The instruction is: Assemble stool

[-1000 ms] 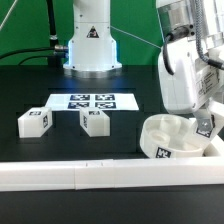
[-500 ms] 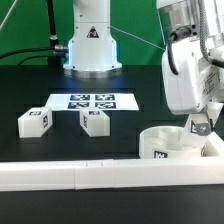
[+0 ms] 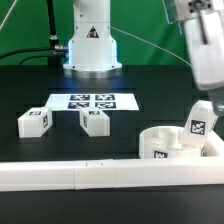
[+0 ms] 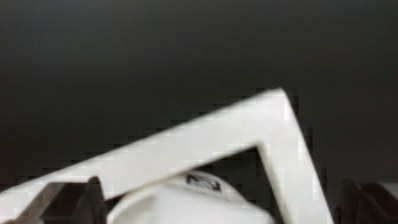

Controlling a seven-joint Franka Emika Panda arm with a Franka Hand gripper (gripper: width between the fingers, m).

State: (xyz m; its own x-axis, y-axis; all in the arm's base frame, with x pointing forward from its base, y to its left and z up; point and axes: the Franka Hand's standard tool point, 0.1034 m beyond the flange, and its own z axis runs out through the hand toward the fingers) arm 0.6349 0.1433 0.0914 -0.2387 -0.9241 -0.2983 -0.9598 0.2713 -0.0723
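The round white seat (image 3: 168, 143) lies at the exterior view's right, against the border rail. One white leg (image 3: 200, 122) leans to the right in it at its far right side, tag facing the camera. Two more legs (image 3: 34, 121) (image 3: 95, 119) lie on the black table to the left. My gripper (image 3: 208, 86) hangs above the leaning leg, apart from it. In the wrist view the dark fingers (image 4: 71, 203) stand wide apart at either side of the leg's blurred top (image 4: 199, 200), with a gap beside it. The gripper (image 4: 217, 206) is open.
The marker board (image 3: 92, 101) lies behind the two loose legs, in front of the robot base (image 3: 92, 45). The long white border rail (image 3: 70, 175) runs along the table's front and turns a corner at the right, seen also in the wrist view (image 4: 231, 125).
My gripper has let go of the leg on the seat and risen straight up. The leg is left leaning in the seat. The other legs have not moved.
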